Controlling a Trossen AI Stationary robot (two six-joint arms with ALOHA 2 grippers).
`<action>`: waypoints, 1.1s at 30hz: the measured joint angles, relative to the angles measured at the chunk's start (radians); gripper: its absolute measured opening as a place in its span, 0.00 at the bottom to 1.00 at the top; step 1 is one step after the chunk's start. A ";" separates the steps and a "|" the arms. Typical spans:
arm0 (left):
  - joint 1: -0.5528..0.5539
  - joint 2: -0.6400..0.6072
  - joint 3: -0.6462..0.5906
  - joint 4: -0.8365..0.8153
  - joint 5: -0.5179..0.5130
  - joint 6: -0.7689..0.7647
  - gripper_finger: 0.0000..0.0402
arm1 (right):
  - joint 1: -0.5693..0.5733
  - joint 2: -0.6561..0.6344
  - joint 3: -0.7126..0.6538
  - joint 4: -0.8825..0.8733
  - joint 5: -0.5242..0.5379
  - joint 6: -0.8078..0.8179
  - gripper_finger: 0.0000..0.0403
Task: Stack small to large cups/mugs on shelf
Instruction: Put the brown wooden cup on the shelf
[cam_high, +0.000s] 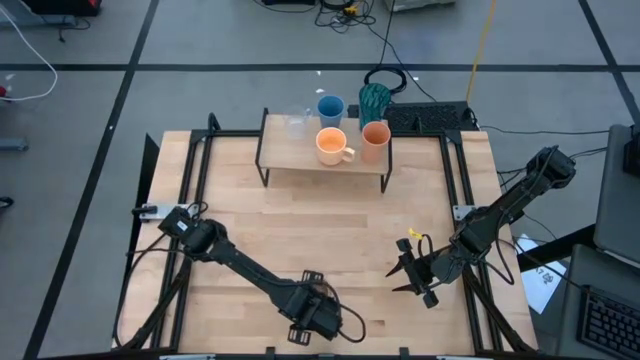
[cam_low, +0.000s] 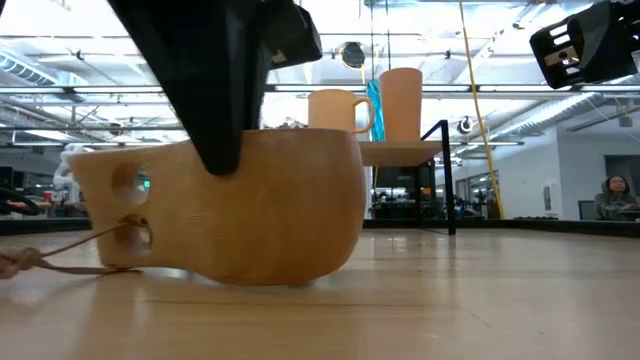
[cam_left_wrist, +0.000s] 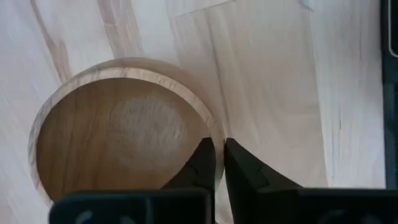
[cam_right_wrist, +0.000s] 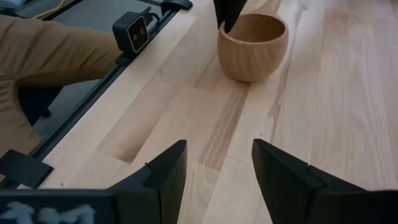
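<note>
Tan wooden cup (cam_left_wrist: 118, 130) being pinched at its rim by the left tool (cam_left_wrist: 219, 163), resting on the worktop (cam_right_wrist: 336, 93), right tool (cam_right_wrist: 217, 168) being held open, empty.

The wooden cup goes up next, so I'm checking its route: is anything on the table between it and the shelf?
Nothing visible: bare table separates the wooden cup, gripped by the left pincer, from the shelf.

The right tool (cam_right_wrist: 214, 171) hung open above the worktop (cam_right_wrist: 348, 93), facing the tan wooden cup (cam_right_wrist: 252, 46) pinched by the left tool (cam_right_wrist: 229, 14).
</note>
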 joint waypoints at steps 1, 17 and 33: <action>0.003 0.000 0.000 0.001 0.001 -0.002 0.04 | 0.000 0.000 0.000 0.000 0.000 0.000 0.43; 0.082 -0.127 0.000 -0.058 0.016 -0.033 0.03 | 0.000 0.000 0.000 -0.001 0.000 -0.003 0.43; 0.330 -0.379 0.000 -0.227 -0.032 -0.147 0.03 | 0.000 0.000 0.000 -0.004 0.000 -0.003 0.43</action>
